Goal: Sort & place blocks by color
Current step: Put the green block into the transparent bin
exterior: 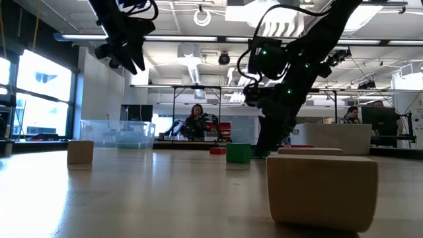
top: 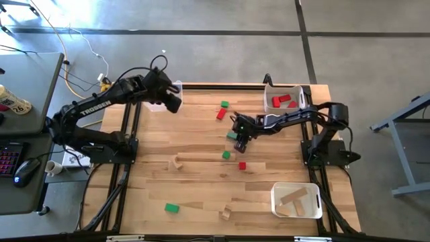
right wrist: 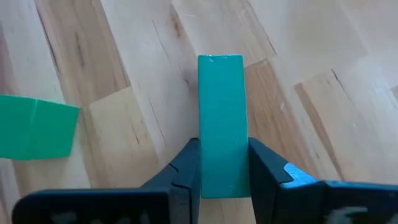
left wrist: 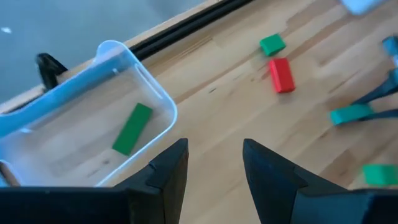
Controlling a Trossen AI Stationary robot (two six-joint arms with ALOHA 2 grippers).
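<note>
Desk [top: 201, 195] showing light wood, streaked grain, black frame. Green bar [right wrist: 221, 118] sitting between dark fingers of right gripper [right wrist: 222, 168]; second green block [right wrist: 34, 129] beside it. Red bar [left wrist: 281, 74] and small green cube [left wrist: 272, 44] lying on pale planks. Clear bin [left wrist: 134, 74] holding green bar [left wrist: 132, 128]. White bin [top: 270, 94] holding red blocks [top: 283, 101]. Another white bin [top: 275, 202] carrying plain wood pieces [top: 297, 199]. Left gripper [left wrist: 214, 171] appearing black. Arms dark, left arm [top: 94, 107] bearing white lettering.
</note>
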